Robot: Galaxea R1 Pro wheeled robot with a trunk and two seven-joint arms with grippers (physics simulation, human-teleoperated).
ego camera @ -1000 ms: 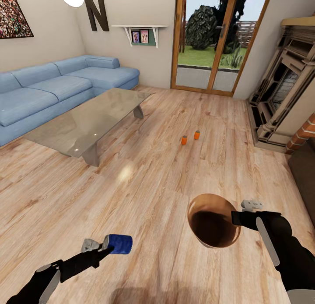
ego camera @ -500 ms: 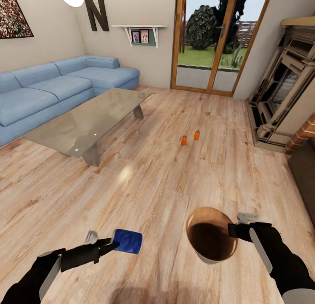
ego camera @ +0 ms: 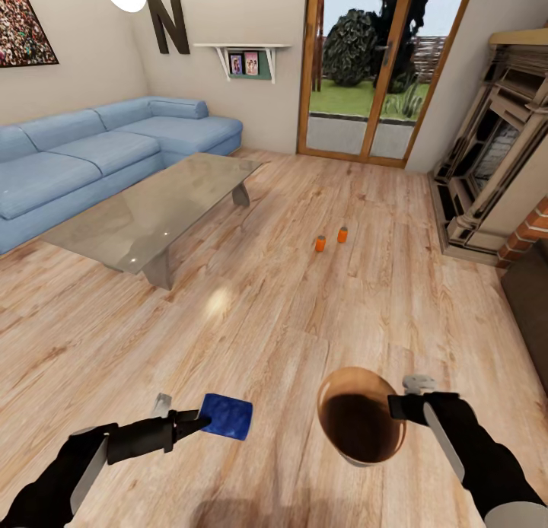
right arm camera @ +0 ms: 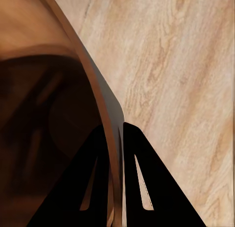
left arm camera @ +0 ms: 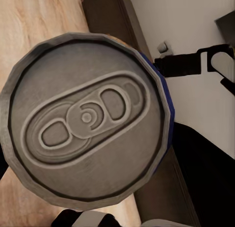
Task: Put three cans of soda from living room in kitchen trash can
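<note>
My left pincer clamps a blue can; my right pincer pinches the bin's rim, mouth up, ready to catch it.

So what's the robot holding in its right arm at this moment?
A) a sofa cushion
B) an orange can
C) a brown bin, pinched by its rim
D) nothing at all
C: the right end effector has its fingers closed over the rim of the brown bin, one inside and one outside the wall, holding it above the wood floor.
</note>
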